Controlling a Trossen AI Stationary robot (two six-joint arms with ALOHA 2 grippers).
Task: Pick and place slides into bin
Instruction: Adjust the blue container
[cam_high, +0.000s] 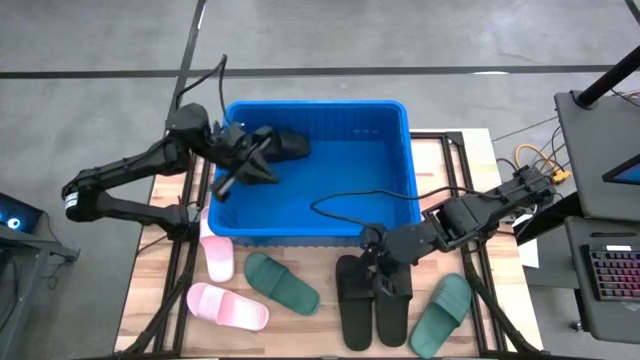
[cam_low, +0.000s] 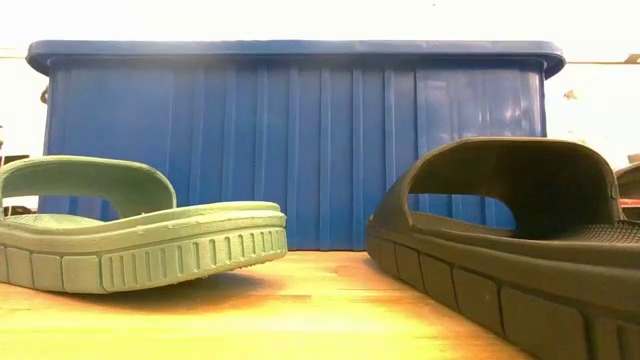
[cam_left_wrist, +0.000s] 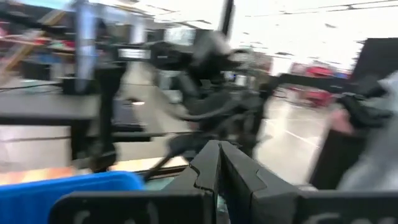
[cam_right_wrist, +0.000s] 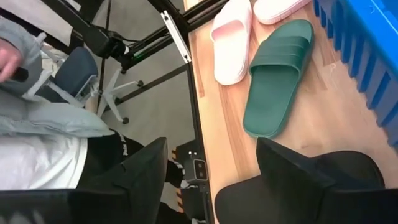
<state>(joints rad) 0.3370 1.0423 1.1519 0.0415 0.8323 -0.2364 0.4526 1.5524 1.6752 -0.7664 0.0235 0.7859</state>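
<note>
The blue bin (cam_high: 400, 205) stands at the table's far middle, with one black slide (cam_high: 288, 144) lying in its far left corner. My left gripper (cam_high: 243, 166) is shut and empty above the bin's left part, beside that slide; its fingers (cam_left_wrist: 217, 171) are closed together. On the table near the bin lie a pink pair (cam_high: 228, 305), two green slides (cam_high: 282, 283) (cam_high: 442, 315) and a black pair (cam_high: 372, 305). My right gripper (cam_high: 378, 258) is open well above the far end of the black pair (cam_right_wrist: 323, 186); no finger touches it.
The bin's near wall (cam_low: 300, 150) rises right behind the slides. A green slide (cam_low: 130, 235) and a black one (cam_low: 520, 230) lie close to the near edge. A person in light clothes (cam_right_wrist: 37, 112) is beyond the table's edge. A cable (cam_high: 350, 197) hangs over the bin.
</note>
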